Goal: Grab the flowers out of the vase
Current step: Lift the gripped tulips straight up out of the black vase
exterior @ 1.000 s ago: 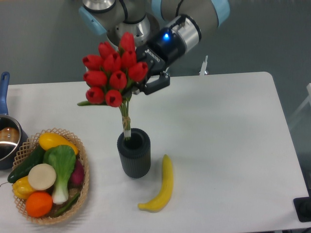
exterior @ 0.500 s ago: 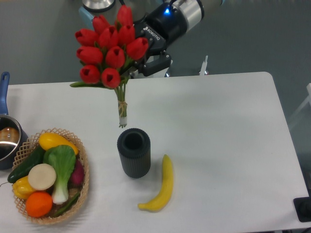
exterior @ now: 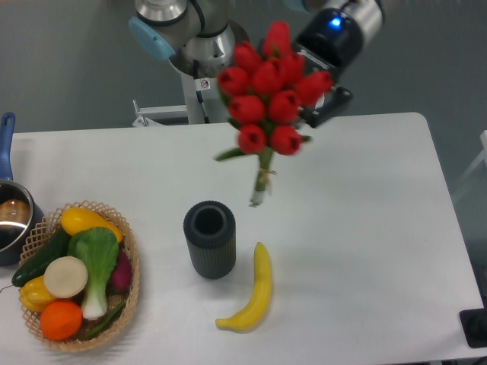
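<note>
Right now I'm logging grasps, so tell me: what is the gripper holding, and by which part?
The gripper holds the flowers, gripped up by the blooms rather than the tied stems; the exact contact is hidden. They hang clear of the vase.

Vase (exterior: 209,239) stands on the table (exterior: 365,228), lower centre-left of frame. Flowers (exterior: 272,99) hang in the air at upper centre, up and right of the vase, clear of its mouth, stems pointing down-left. Gripper (exterior: 319,95) sits just right of and behind the blooms, upper right of centre. Banana (exterior: 253,292) lies on the table just right of the vase, toward the bottom edge. Basket (exterior: 129,285) of vegetables at lower left. Pot (exterior: 11,217) at far left edge, above the basket.
</note>
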Robot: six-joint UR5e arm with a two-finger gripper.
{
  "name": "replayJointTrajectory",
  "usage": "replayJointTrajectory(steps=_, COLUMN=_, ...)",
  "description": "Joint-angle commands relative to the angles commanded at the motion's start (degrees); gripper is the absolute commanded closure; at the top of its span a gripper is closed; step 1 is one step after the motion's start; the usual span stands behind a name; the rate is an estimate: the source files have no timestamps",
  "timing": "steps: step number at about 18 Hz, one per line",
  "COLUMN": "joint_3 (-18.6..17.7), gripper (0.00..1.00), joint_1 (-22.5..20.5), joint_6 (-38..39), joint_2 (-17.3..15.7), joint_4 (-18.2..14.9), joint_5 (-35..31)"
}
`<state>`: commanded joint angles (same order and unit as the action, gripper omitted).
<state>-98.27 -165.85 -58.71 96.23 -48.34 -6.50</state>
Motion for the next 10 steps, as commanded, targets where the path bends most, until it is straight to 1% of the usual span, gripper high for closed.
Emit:
replayJointTrajectory(steps=1, joint_3=0.01, gripper=0.47, joint_1=-0.09, joint_6=-0.09, joint_2=0.79, joint_4=0.17, joint_5=0.17)
replayJointTrajectory(steps=3, joint_3=0.09, gripper=0.47, joint_1=-1.14, joint_6=-0.26, joint_2=0.97, joint_4=0.18, joint_5=0.17)
replayJointTrajectory(steps=8, joint_3=0.09, gripper=0.47, joint_1=-1.32, joint_6=-0.53, joint_2=1.15, joint_4=0.18, joint_5=0.17)
replayJointTrajectory(steps=10, joint_3=-0.43, gripper=0.47, joint_1=-2.02, joint_6=-0.62, joint_2=1.06, joint_4=0.26, joint_5=0.17)
